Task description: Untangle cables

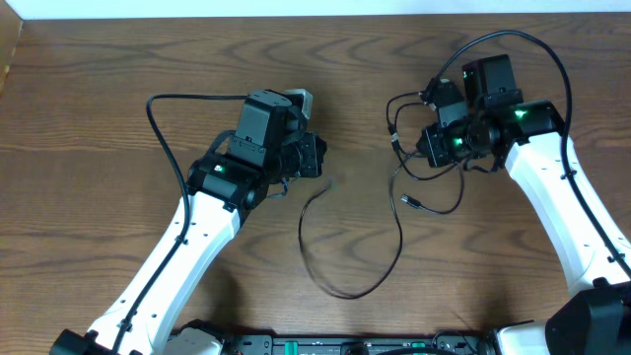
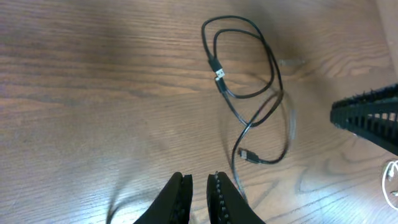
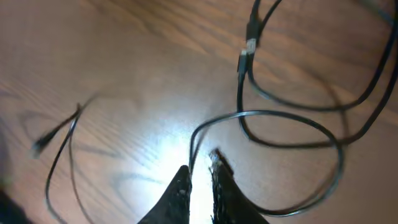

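Well, nearest me a thin black cable [image 1: 347, 294] lies in a wide loop on the desk [image 1: 99, 118], between the two arms. Farther back the left hand [image 2: 198, 182] hovers above the wood, fingers almost together, nothing between them. Over by the right hand [image 3: 200, 167] the cable bunches into tighter coils [image 2: 273, 94], one plug [image 2: 219, 75] lying loose. That hand's fingers are nearly closed, not pinching the cable; how high above it they are, I cannot tell.
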You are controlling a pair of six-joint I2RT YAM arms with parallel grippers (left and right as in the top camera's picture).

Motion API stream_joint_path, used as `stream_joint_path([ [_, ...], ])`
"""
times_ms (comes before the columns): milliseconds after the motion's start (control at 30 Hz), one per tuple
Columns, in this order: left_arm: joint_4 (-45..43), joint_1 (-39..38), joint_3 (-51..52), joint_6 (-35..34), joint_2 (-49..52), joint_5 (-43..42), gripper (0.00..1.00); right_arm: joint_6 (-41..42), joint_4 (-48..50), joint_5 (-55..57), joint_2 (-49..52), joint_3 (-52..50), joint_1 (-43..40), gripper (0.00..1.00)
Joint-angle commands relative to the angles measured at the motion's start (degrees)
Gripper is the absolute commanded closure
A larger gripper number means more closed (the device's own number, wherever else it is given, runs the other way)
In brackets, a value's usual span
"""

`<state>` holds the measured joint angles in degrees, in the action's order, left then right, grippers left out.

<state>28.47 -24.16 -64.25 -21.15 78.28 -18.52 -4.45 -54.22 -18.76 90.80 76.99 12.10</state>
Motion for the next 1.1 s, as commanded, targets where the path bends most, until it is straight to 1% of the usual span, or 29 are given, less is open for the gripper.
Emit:
stream_joint_path([
  [0, 1.0, 0.0, 0.3, 0.7, 0.3, 3.5, 0.85, -1.0, -2.9, 0.0, 0.3, 1.2, 0.7, 0.9],
  [100, 2.0, 0.0, 0.3, 0.7, 0.3, 5.7, 0.85, -1.0, -6.0, 1.2, 0.3, 0.8, 0.7, 0.84],
  [167, 2.6, 0.0, 0.3, 0.7, 0.3, 7.3, 0.83, -1.0, -7.0, 2.6, 0.3, 0.2, 0.7, 0.76],
  [200, 3.0, 0.0, 0.3, 0.7, 0.3, 8.0, 0.78, -1.0, -7.1, 3.1, 0.3, -0.3, 0.7, 0.73],
  [267, 4.0, 0.0, 0.3, 0.8, 0.3, 9.5, 0.73, -0.8, -7.2, 3.4, 0.3, -1.2, 0.7, 0.68],
  [367, 5.8, 0.0, 0.3, 0.8, 0.2, 11.1, 0.69, 2.8, -6.8, 3.4, 0.3, -3.1, 0.7, 0.67],
  [567, 9.2, 0.0, 0.3, 0.7, 0.0, 12.2, 0.69, 11.5, -4.5, 3.4, 0.3, -10.9, 2.1, 0.65],
  [733, 9.2, 0.0, 0.3, 0.7, -0.5, 12.2, 0.69, 15.8, 0.7, 3.4, 0.3, -18.4, 6.4, 0.63],
  [867, 9.2, 0.0, 0.3, 0.8, -0.6, 12.2, 0.69, 20.5, 3.1, 3.6, 0.3, -21.5, 10.2, 0.61],
  [933, 9.3, 0.0, 0.3, 0.9, -0.6, 12.2, 0.69, 26.0, 3.7, 5.9, 0.3, -22.6, 12.4, 0.6],
  [1067, 9.3, 0.0, 0.3, 0.9, -0.6, 12.2, 0.69, 33.5, 3.7, 12.8, 0.3, -23.6, 16.1, 0.59],
])
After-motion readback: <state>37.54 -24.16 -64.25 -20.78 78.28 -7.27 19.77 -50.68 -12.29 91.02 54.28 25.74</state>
